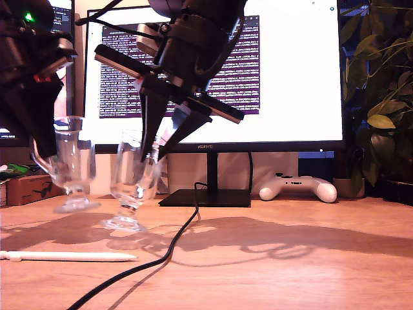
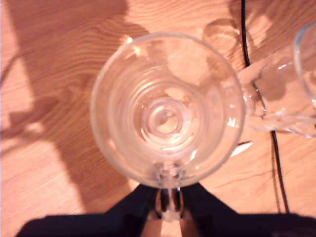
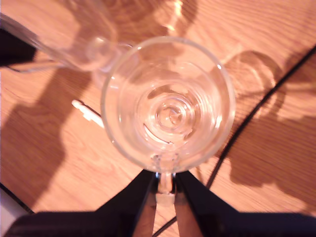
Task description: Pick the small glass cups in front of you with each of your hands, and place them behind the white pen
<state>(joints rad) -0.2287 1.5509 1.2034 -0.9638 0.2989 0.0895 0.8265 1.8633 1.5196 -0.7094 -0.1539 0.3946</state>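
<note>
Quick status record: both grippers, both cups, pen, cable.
my first gripper: shut on first cup by its handle, exterior view's left
my second gripper: shut on second cup by its handle; cup tilted
pen: flat on desk, nearer the exterior camera than both cups
cable: passes beside second cup's base

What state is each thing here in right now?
Clear glass footed mug nearer exterior view's left: empty, handle gripped by my first gripper.
Second clear glass mug: empty, tilted, handle gripped by my second gripper.
Thin white pen: lying flat.
Black-framed monitor: on.
</note>
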